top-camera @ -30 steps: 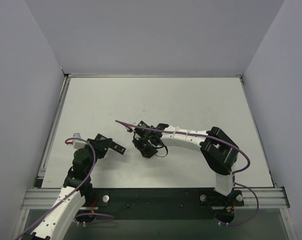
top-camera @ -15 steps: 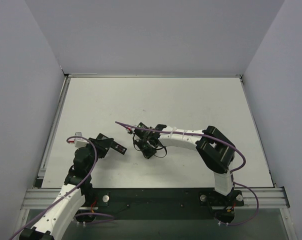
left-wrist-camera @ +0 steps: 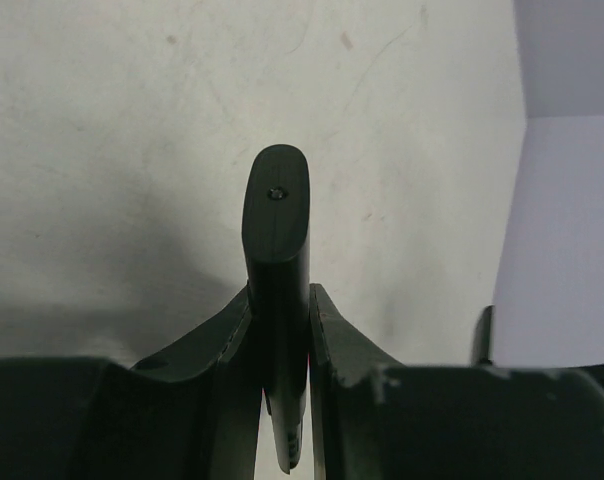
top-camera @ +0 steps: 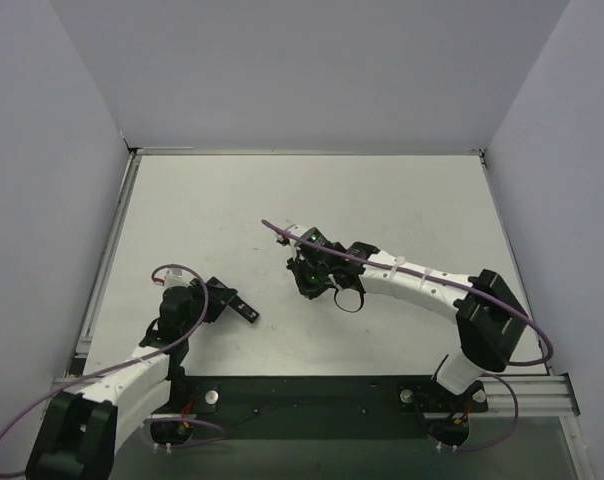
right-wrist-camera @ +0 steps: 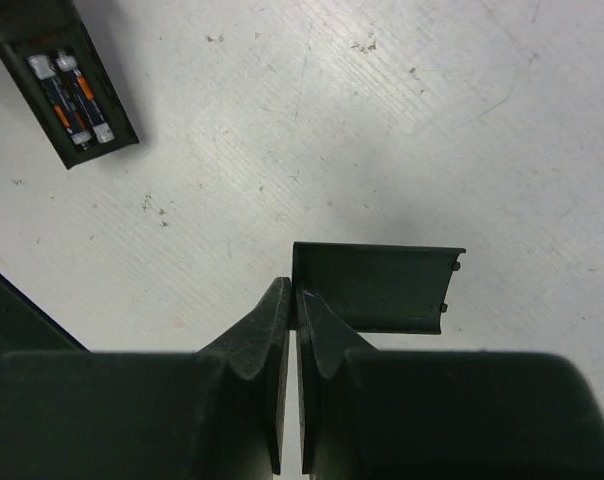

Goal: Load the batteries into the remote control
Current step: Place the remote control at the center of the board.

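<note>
My left gripper (top-camera: pixel 225 300) (left-wrist-camera: pixel 279 295) is shut on the remote control (top-camera: pixel 244 310) (left-wrist-camera: pixel 275 220), a slim black bar held edge-on between the jaws just above the table. The right wrist view shows the remote's (right-wrist-camera: pixel 67 90) open compartment with the two batteries (right-wrist-camera: pixel 72 98) lying side by side in it. My right gripper (top-camera: pixel 309 273) (right-wrist-camera: pixel 294 292) is shut on the left edge of the short black cover piece (right-wrist-camera: pixel 377 290). It holds the cover above the table, to the right of the remote and apart from it.
The white table (top-camera: pixel 382 200) is closed in by grey walls at the left, back and right. A metal rail (top-camera: pixel 312 392) runs along the near edge. Purple cables (top-camera: pixel 282 232) loop off both arms.
My right arm has stretched out and its gripper has moved right and farther away with the cover. My left arm has drawn back toward the near edge with the remote.
</note>
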Controlling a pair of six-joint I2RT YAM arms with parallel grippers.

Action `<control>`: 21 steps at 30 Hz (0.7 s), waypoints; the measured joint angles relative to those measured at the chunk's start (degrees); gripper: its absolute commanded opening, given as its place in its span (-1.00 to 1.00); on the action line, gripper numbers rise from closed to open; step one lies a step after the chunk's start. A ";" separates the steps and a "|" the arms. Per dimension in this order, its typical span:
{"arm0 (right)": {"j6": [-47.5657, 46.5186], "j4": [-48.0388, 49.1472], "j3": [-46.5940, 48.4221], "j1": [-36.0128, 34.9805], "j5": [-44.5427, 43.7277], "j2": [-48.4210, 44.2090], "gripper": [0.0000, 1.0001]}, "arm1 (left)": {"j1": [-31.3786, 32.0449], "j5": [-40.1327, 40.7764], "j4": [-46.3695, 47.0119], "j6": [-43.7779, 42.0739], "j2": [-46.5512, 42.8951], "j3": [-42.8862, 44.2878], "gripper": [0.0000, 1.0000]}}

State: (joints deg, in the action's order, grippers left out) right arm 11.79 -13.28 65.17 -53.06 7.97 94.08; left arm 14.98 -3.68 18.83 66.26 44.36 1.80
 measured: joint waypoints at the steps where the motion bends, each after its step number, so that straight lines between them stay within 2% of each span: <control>1: 0.00 0.48 -1.36 0.42 -0.59 -1.79 -1.00 | 0.26 -0.57 1.20 -0.57 3.28 0.00 -1.00; 4: 0.00 1.60 -4.46 1.31 -1.66 -5.79 -1.00 | 1.42 -3.23 4.44 -0.87 15.06 1.79 -1.00; 10: -0.04 3.63 -8.61 3.30 -3.04 -12.24 -1.00 | 4.46 -6.40 12.20 -2.78 32.02 10.67 -0.70; 11: -0.07 3.80 -9.03 3.61 -3.10 -13.07 -1.00 | 4.87 -6.80 12.61 -3.10 34.10 12.00 -0.62; 12: -0.11 4.04 -9.42 3.91 -3.21 -13.81 -1.00 | 5.31 -7.28 13.18 -3.39 36.33 13.55 -0.42; 15: -0.31 4.57 -10.34 4.39 -3.26 -15.54 -1.00 | 6.10 -8.17 15.04 -3.69 40.22 15.85 -0.17; 18: -0.59 4.92 -11.32 5.01 -3.26 -16.81 -1.00 | 6.32 -8.59 15.15 -3.67 41.07 15.96 0.05; 19: -0.72 4.92 -11.58 5.09 -3.26 -17.14 -1.00 | 6.36 -8.55 15.13 -3.78 40.92 16.09 0.21; 21: -0.92 4.96 -11.93 5.22 -3.21 -17.59 -1.00 | 6.43 -8.52 14.40 -3.74 39.89 16.20 0.33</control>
State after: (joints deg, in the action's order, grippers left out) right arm 10.87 -8.32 53.23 -47.83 4.75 76.49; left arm 21.41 -12.21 33.23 62.52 84.25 18.00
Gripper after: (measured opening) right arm 0.005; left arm 0.568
